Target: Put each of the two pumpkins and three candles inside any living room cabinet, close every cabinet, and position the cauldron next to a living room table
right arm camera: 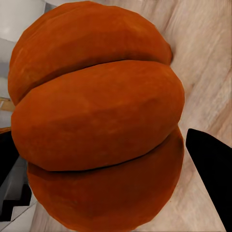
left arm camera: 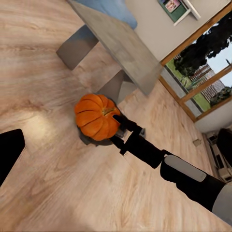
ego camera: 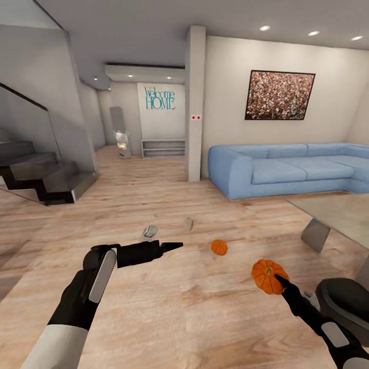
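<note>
My right gripper (ego camera: 277, 280) is shut on a ribbed orange pumpkin (ego camera: 265, 274), held well above the wooden floor. The left wrist view shows this pumpkin (left arm camera: 95, 116) with a dark shape behind it. In the right wrist view the pumpkin (right arm camera: 96, 116) sits between the black fingers (right arm camera: 211, 180). The second pumpkin (ego camera: 219, 247) rests on the floor further out. A tan candle (ego camera: 188, 223) stands beyond it, with a paler stubby thing (ego camera: 149, 232) to its left. My left gripper (ego camera: 173, 246) hovers open and empty, left of the floor pumpkin. The cabinet is out of view.
A grey-topped table (ego camera: 335, 211) on slanted legs stands at the right, near the held pumpkin. A blue sofa (ego camera: 287, 169) lines the far wall, and stairs (ego camera: 46, 179) rise at the left. A dark rounded shape (ego camera: 342, 300) sits by my right forearm; I cannot tell what it is.
</note>
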